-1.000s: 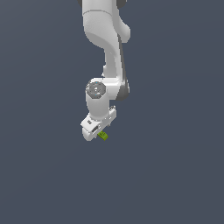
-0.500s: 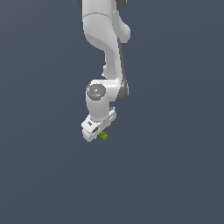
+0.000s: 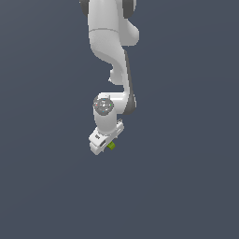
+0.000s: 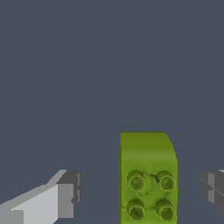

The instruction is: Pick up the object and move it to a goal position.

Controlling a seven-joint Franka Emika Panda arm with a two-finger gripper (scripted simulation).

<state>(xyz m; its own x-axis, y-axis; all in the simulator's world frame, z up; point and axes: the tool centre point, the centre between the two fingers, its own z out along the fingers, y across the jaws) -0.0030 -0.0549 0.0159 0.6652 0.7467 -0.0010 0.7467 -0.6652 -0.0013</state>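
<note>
While fingers (image 4: 65, 199) flank it untouched, studded green block (image 4: 148, 177) shows one rounded corner.

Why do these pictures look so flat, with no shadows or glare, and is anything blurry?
Exterior view: even, flat lighting on a plain grey-blue backdrop, no cast shadow under the gripper; the green block is a tiny, blocky speck. Wrist view: the block is close and fairly sharp, studs visible, soft shading only; the gripper's fingers show jagged edges, and one is cut off by the frame.
</note>
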